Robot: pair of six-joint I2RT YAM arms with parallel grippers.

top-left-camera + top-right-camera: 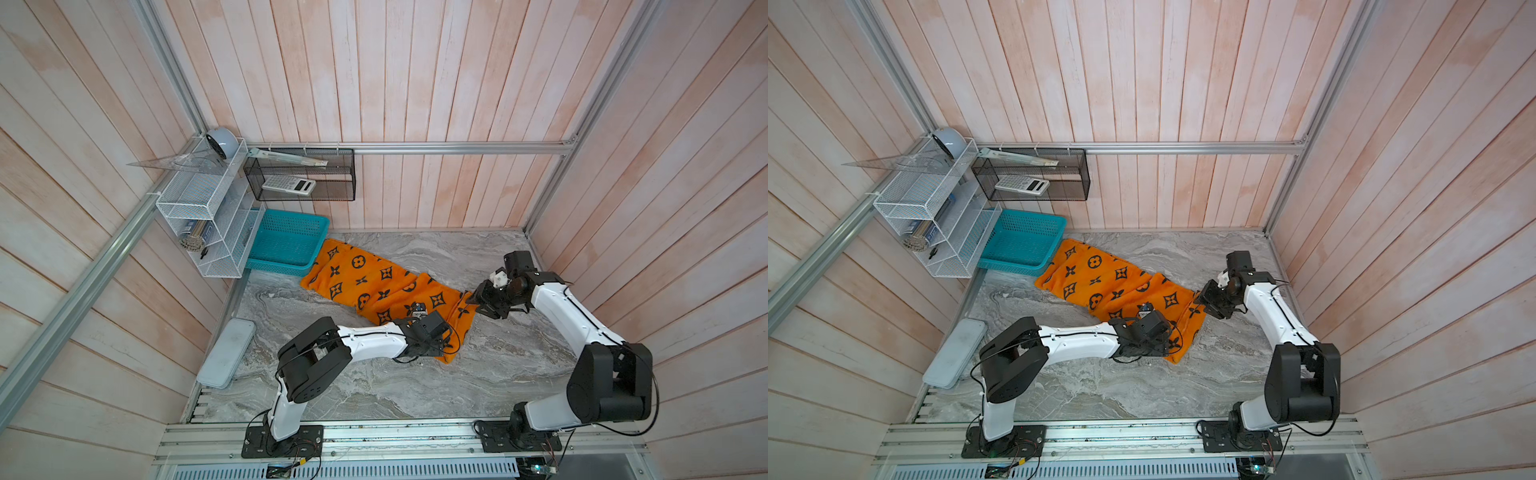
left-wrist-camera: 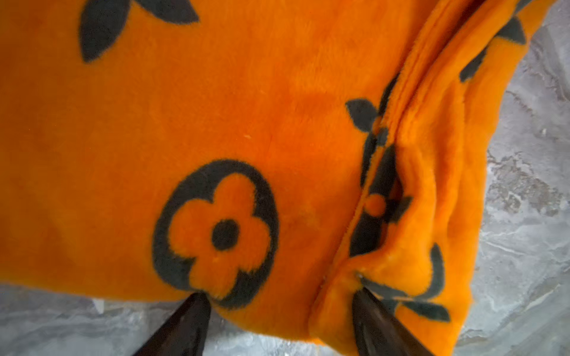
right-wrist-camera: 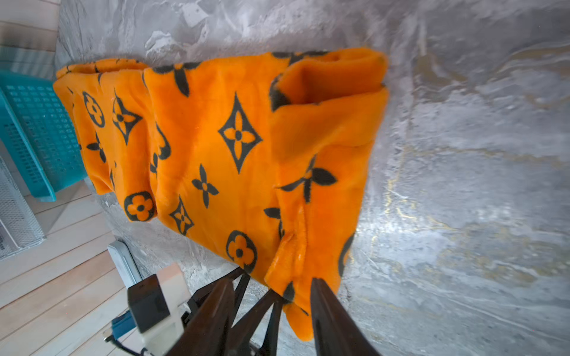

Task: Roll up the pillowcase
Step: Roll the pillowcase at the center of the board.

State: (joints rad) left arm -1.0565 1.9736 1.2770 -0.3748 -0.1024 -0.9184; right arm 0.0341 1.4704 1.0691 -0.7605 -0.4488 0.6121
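Left gripper (image 2: 279,303): jaws spread, tips resting on the near hem of the pillowcase (image 1: 386,286). Right gripper (image 3: 271,288): jaws apart at the folded far corner; grip cannot be confirmed. The pillowcase lies flat on the grey marbled tabletop (image 1: 415,386), stretching away from both grippers toward a teal basket (image 1: 286,241). Pale wood-plank walls (image 1: 415,83) enclose the cell

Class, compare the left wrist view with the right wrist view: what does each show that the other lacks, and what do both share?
Only the left wrist view: the left gripper up close, jaws apart at the cloth's edge beside a raised fold.
Only the right wrist view: the teal basket, the right gripper and the pillowcase's whole length.
Both: orange pillowcase with black flower motifs on the grey marbled tabletop.
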